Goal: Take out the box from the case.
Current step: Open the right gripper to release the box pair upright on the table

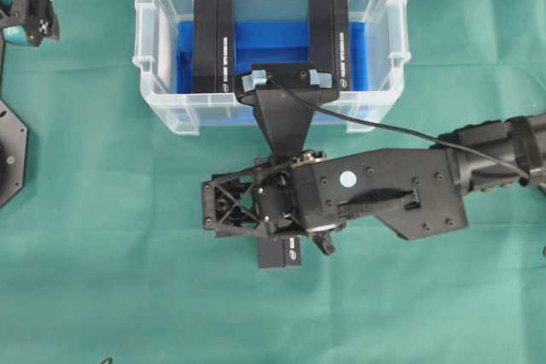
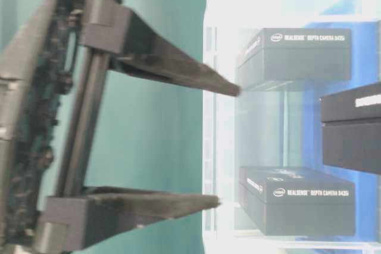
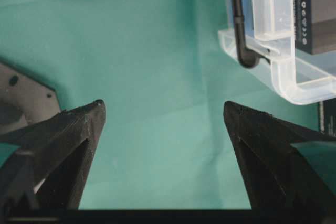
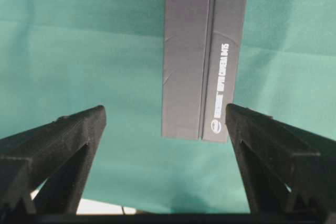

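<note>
A green cloth (image 1: pixel 102 236) covers the whole work surface. On it, toward the far side in the overhead view, stands the case (image 1: pixel 162 91), a clear plastic bin with rim handles and a blue lining (image 1: pixel 271 40) on its floor. Two black boxes are inside it: one box (image 1: pixel 213 44) lies along the left part of the lining, the other box (image 1: pixel 328 40) along the right part, well apart from each other. The table-level view shows both through the translucent wall, each printed "RealSense Depth Camera".

The right arm (image 1: pixel 401 189) reaches in from the right edge of the overhead view and ends near the middle of the cloth, in front of the case. Its wrist camera sits just over the case's near wall, with a black cable (image 1: pixel 401 130) trailing back along the arm.

A third black box (image 4: pixel 202 51) lies flat on the cloth outside the case, partly hidden under the right arm in the overhead view. The right gripper (image 4: pixel 165 116) hangs above it with its fingers spread wide, gripping nothing and clear of the box.

The left gripper (image 3: pixel 163 111) is at the far left corner, beside the case's outer corner, fingers likewise spread wide with only cloth between them.
</note>
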